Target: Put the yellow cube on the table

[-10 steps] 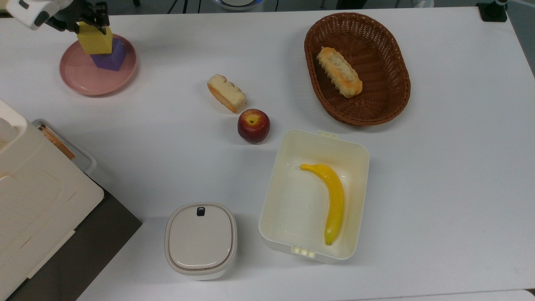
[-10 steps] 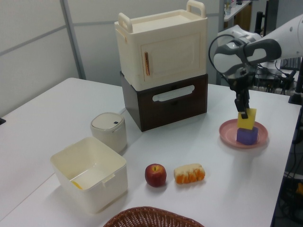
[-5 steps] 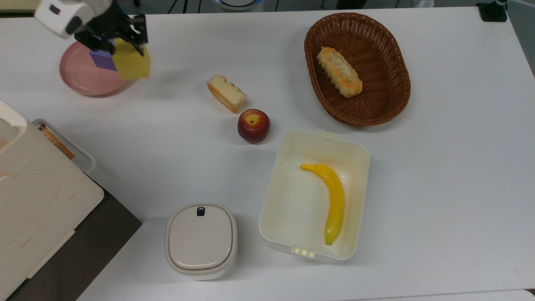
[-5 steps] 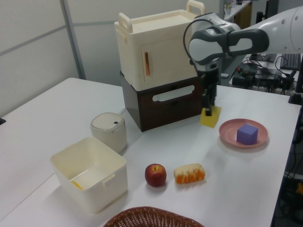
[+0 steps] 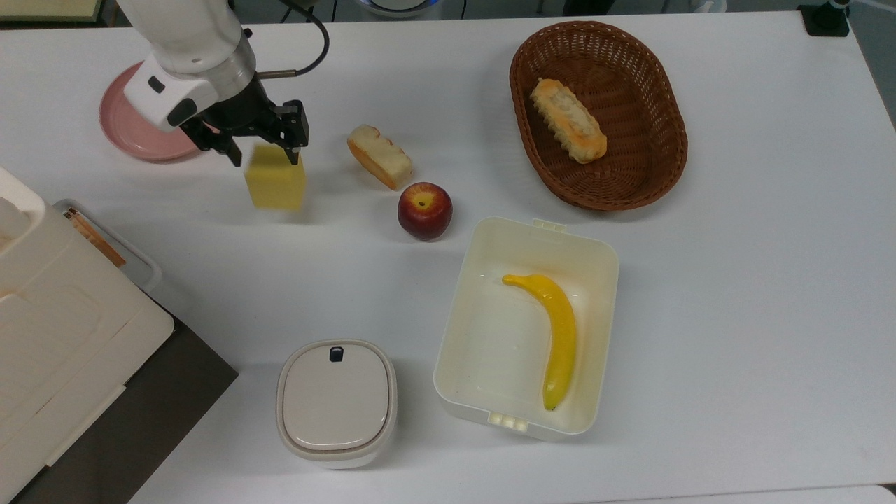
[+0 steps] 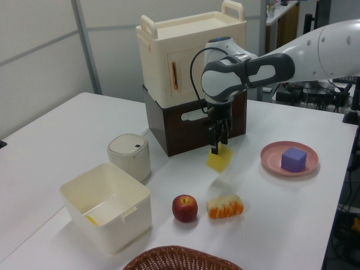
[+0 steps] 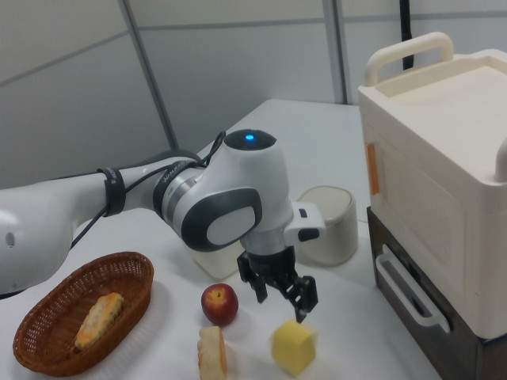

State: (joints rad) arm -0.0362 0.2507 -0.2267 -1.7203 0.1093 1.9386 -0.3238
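Note:
The yellow cube (image 5: 275,184) is just below my gripper (image 5: 267,145), over the white table (image 5: 700,294) between the pink plate (image 5: 129,140) and a bread slice. My gripper is open, its fingers spread wider than the block. In the right view the yellow cube (image 7: 294,347) sits clear beneath the gripper (image 7: 283,299) with a gap between them. In the left view the yellow cube (image 6: 219,160) looks tilted on a corner under the gripper (image 6: 217,140); I cannot tell whether it touches the table (image 6: 281,219).
A purple block (image 6: 293,158) stays on the pink plate (image 6: 270,160). The bread slice (image 5: 379,156) and an apple (image 5: 425,210) lie to the top view's right of the cube. Farther off are a wicker basket (image 5: 668,140), a white box (image 5: 458,343) holding a banana (image 5: 558,329), a lidded pot (image 5: 336,402) and a stacked cabinet (image 5: 63,343).
My arm carried the yellow cube off the purple block and plate toward the top view's right and down. The fingers have opened and the cube has left them.

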